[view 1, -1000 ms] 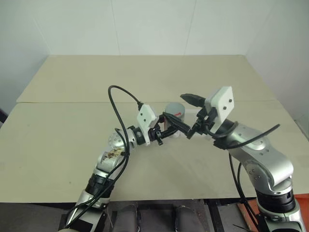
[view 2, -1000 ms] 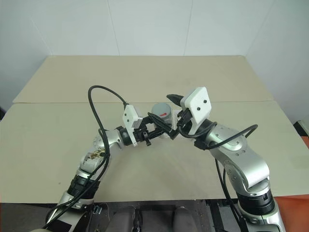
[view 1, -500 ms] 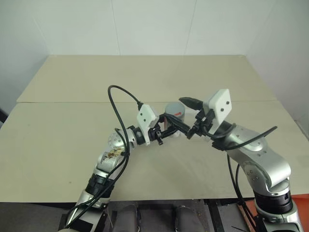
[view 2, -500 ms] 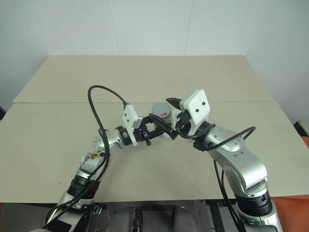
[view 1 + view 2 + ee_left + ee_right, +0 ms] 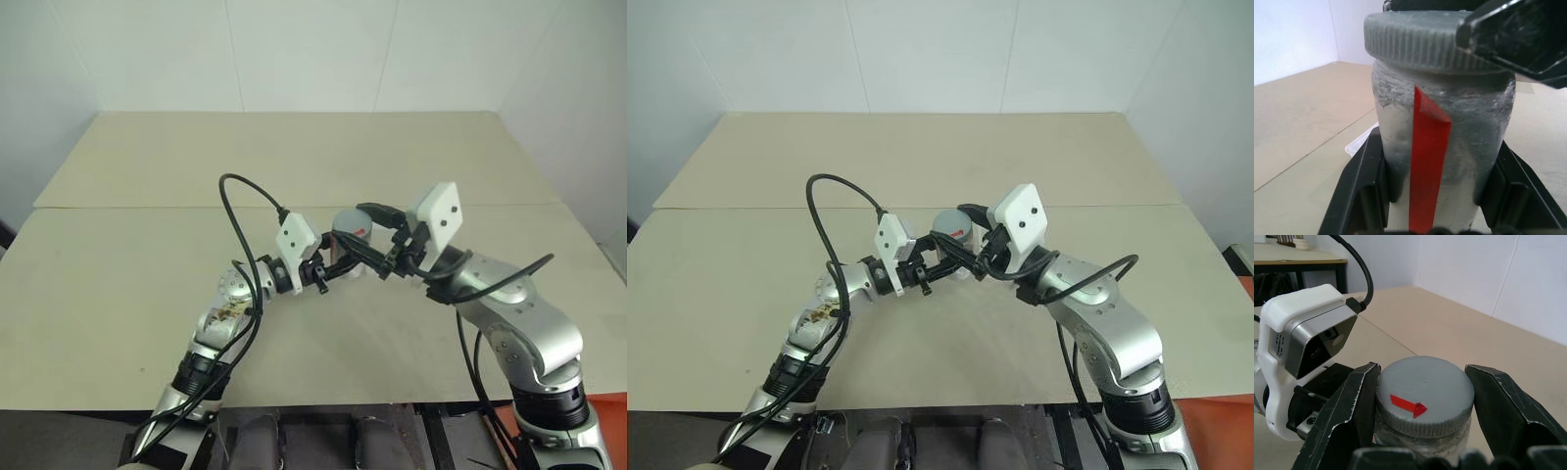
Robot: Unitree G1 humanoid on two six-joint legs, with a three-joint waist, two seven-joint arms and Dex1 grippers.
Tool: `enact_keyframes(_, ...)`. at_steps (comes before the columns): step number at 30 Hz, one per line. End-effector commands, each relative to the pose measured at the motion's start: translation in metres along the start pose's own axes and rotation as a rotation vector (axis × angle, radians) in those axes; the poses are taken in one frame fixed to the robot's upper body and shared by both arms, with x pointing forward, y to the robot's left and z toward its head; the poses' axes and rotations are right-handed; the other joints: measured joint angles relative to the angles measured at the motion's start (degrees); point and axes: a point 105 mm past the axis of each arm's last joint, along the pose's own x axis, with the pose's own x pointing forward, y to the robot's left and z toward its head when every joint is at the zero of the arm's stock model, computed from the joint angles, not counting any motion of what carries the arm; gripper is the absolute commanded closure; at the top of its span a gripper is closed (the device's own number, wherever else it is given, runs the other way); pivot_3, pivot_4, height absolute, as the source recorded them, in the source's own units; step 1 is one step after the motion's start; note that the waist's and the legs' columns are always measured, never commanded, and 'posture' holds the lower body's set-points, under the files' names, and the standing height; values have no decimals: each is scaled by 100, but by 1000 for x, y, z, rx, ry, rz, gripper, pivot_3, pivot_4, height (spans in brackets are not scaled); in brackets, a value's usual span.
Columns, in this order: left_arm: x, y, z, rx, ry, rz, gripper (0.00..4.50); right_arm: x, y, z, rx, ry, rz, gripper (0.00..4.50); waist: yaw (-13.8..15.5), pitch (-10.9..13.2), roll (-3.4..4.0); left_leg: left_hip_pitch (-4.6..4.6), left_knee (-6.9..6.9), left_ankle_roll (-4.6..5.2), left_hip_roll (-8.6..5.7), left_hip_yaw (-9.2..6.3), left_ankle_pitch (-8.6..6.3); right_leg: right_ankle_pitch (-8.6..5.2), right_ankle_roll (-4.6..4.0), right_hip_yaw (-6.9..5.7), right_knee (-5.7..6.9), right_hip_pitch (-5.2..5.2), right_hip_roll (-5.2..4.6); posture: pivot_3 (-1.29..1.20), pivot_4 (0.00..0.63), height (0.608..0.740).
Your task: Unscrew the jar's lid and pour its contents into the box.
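The jar [image 5: 1464, 132] stands upright above the table, cloudy-walled with a red strip down its side. My left gripper [image 5: 350, 258] is shut on its body, a black finger [image 5: 1364, 191] on either side. The grey ribbed lid [image 5: 1425, 389], marked with a red arrow, sits on top. My right gripper [image 5: 368, 238] reaches in from the other side and is shut on the lid's rim, fingers [image 5: 1349, 404] pressed to both edges. A corner of the clear whitish box [image 5: 1359, 142] lies on the table just behind the jar. The contents cannot be made out through the jar wall.
The beige table [image 5: 147, 274] has a seam [image 5: 127, 208] running across it behind the grippers. White walls close off the back and sides. A black cable [image 5: 240, 225] loops up from my left forearm.
My right gripper's fingers, spread wide above and beside the lid a second ago, have closed onto the lid. The left gripper and jar have stayed put.
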Motion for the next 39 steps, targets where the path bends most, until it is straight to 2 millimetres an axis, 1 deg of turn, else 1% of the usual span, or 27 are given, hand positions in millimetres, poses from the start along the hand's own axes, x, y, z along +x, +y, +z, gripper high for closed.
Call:
enact_keyframes(1, 3, -5, 16, 45, -52, -42, 2548, -7, -2, 14, -27, -35, 85, 1711, 7, 0, 0, 0, 0, 0, 0, 0, 0, 0, 0, -1, -1, 1, 0, 0, 150, 740)
enact_keyframes(5, 4, -7, 16, 45, -59, -65, 2548, -16, -2, 18, -28, -58, 274, 1711, 7, 0, 0, 1, 0, 1, -1, 0, -1, 0, 0, -1, -6, 4, 0, 0, 150, 740)
enact_keyframes(7, 4, -8, 17, 44, -62, -76, 2548, -19, -5, 19, -33, -63, 343, 1711, 3, 1, -1, 3, 0, 1, -1, -1, -1, 0, 0, 0, -5, 5, 1, 0, 150, 740)
enact_keyframes(10, 5, -9, 18, 39, -70, -85, 2548, -20, -17, 19, -18, -80, 480, 1711, -31, 1, -1, 9, 0, 1, 0, 0, -1, 0, 0, 2, -3, 8, 4, 0, 150, 740)
enact_keyframes(12, 5, -11, 18, 43, -69, -95, 2548, -18, -23, 17, -26, -68, 593, 1711, -38, 1, -1, 11, -1, 1, 1, -1, 0, 0, 0, 2, -1, 9, 6, 0, 150, 740)
enact_keyframes(14, 5, -12, 18, 46, -67, -104, 2548, -14, -26, 13, -76, -29, 711, 1711, -57, 1, -1, 14, -1, 1, 1, 1, 0, 0, 0, 4, -1, 10, 6, 0, 150, 740)
enact_keyframes(16, 5, -12, 19, 46, -67, -106, 2548, -9, -30, 12, -95, -19, 783, 1711, -62, 2, 1, 13, -2, 1, 3, 1, 0, 0, 0, 2, -2, 9, 7, 0, 150, 740)
enact_keyframes(21, 4, -10, 19, 49, -69, -95, 2548, 3, -35, 14, -99, -32, 881, 1711, -50, 2, 1, 9, 0, 0, 2, 5, 0, 0, 0, 1, -2, 8, 3, 0, 150, 740)
enact_keyframes(24, 3, -10, 20, 50, -69, -92, 2548, 10, -36, 14, -113, -19, 901, 1711, -38, 3, 2, 10, 0, 0, 3, 5, 0, 1, 0, 0, 0, 8, 0, 0, 150, 740)
enact_keyframes(29, 2, -9, 19, 52, -65, -80, 2548, 17, -39, 12, -126, -5, 910, 1711, -30, 3, 2, 9, 0, 0, 4, 5, 0, 1, 0, -1, 0, 7, -1, 0, 150, 740)
enact_keyframes(31, 1, -8, 19, 49, -65, -73, 2548, 17, -41, 14, -107, -12, 910, 990, -27, 3, 2, 9, 0, 0, 5, 6, 0, 1, 0, 0, 1, 6, -1, 0, 150, 740)
enact_keyframes(32, 1, -8, 19, 49, -64, -71, 2548, 17, -41, 15, -100, -18, 908, 826, -23, 3, 2, 9, 0, 0, 5, 6, 0, 1, 0, 0, 2, 6, -1, 0, 150, 740)
enact_keyframes(33, 1, -8, 19, 49, -64, -70, 2548, 17, -42, 15, -101, -28, 903, 447, -17, 3, 2, 9, 0, 0, 5, 6, 0, 1, 0, -1, 3, 6, -1, 0, 150, 740)
enact_keyframes(34, 1, -8, 19, 46, -65, -69, 2548, 17, -43, 16, -106, -37, 895, 184, -11, 3, 2, 8, 0, 0, 5, 6, 0, 1, 0, 0, 2, 6, -2, 0, 150, 740)
enact_keyframes(35, 1, -8, 18, 44, -65, -68, 2548, 16, -44, 17, -117, -47, 888, 17, -9, 3, 2, 8, 0, 0, 5, 6, 0, 1, 0, 0, 2, 6, -2, 0, 150, 740)
enact_keyframes(39, 1, -8, 17, 36, -62, -67, 2548, 7, -50, 23, -127, -82, 854, 17, -6, 3, 2, 8, 0, 0, 6, 7, 0, 1, -1, -1, 3, 5, -1, 0, 150, 740)
